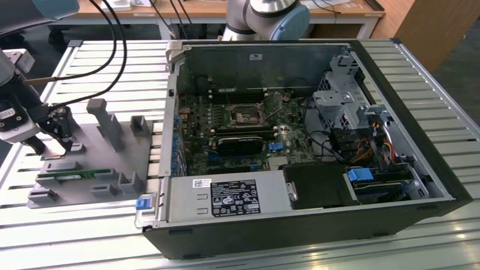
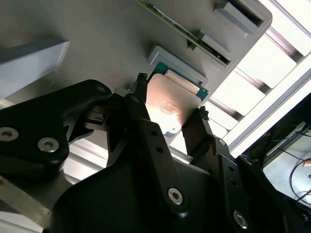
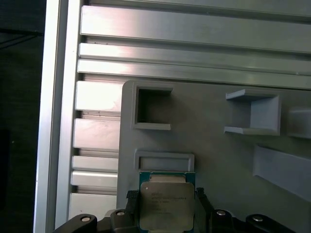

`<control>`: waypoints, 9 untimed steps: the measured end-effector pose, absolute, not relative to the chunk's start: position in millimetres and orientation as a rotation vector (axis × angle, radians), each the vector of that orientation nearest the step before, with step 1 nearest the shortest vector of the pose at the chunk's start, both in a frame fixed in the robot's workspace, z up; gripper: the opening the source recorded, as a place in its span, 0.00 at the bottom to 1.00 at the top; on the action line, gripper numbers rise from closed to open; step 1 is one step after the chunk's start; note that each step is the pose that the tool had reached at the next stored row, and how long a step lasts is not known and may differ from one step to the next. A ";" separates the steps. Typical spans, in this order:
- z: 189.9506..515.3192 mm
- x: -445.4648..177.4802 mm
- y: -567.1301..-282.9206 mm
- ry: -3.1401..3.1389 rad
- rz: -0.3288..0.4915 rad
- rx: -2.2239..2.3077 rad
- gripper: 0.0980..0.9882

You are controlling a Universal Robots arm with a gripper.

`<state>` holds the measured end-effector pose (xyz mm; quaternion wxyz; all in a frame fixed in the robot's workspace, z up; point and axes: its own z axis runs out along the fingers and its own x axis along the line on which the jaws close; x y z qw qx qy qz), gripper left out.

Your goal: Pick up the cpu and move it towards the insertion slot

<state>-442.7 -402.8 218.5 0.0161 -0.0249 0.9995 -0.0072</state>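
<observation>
In the exterior view the fingers (image 1: pixel 67 140) hang low over a grey tray (image 1: pixel 90 160) that lies on the slatted metal desk (image 1: pixel 82 236), at the exterior view's left. The open computer case (image 1: pixel 315 228) stands on the exterior view's right of the tray. The insertion slot (image 1: pixel 244 116) is inside it, on the board, well apart from the fingers. In the second wrist view the cpu (image 2: pixel 172 104) sits between the two black fingers (image 2: pixel 146 128), right by a little raised pocket of the tray. One fingertip is on each of two opposite edges, so the fingers look closed on the chip, but I cannot tell if it is off the tray yet. It is a flat square with a smooth shiny silver top and a thin green edge. In the first wrist view the cpu (image 3: pixel 166 204) has small dark print on its silver top, and a finger (image 3: pixel 132 208) stands at each side of it. I think the chip is light, thin and stiff, so it will not bend or sag. The smooth metal may be slippery, and the underside is likely easy to hurt. So the side edges are the best place to hold it, with a soft squeeze, and it is best held level
</observation>
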 end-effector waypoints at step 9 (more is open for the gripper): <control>220.5 -442.7 -402.8 3.108 -0.027 -0.078 0.50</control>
